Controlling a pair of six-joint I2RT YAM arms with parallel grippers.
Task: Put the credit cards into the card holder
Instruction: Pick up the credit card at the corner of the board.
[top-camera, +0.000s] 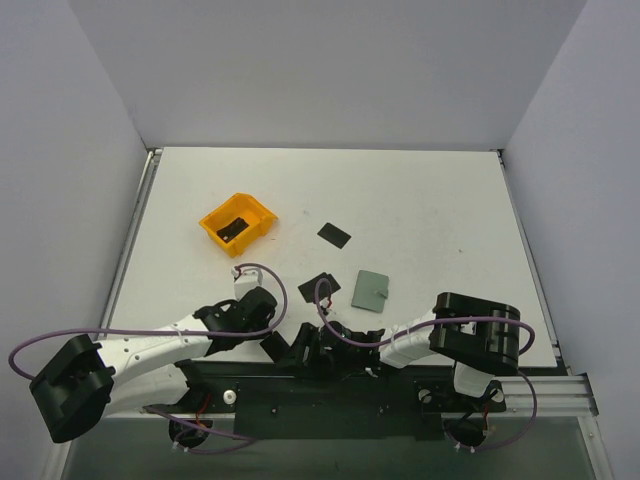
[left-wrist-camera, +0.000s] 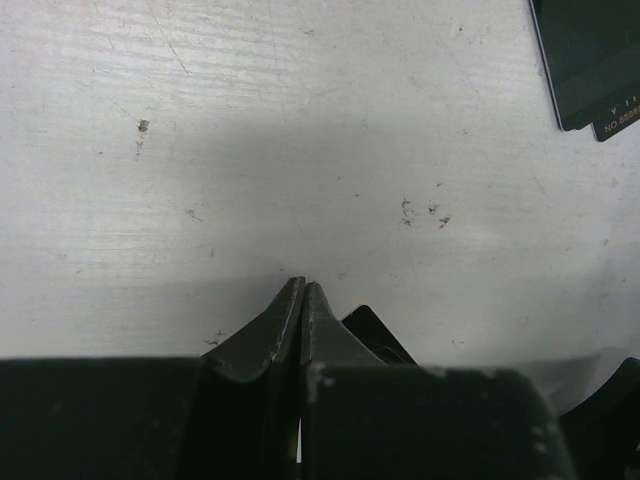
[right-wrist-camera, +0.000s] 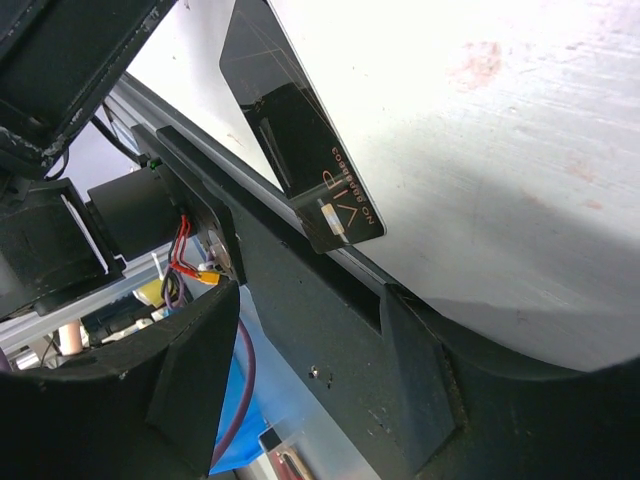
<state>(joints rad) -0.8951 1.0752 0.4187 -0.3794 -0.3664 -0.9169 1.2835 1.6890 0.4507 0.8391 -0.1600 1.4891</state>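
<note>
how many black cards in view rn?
5 cards: one in the orange bin, one mid-table, two overlapping beside the green wallet, one at the near table edge. Others may be hidden.

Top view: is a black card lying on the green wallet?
No, the wallet lies bare; the nearest card sits beside it, apart.

A black credit card (right-wrist-camera: 300, 130) marked VIP lies tilted just ahead of the right claw (right-wrist-camera: 305, 335). Three more lie flat farther out, two overlapping near (top-camera: 319, 285) and one well beyond (top-camera: 334, 235). The sage-green card holder (top-camera: 373, 291) lies flat beyond the claw, to its right.
</note>
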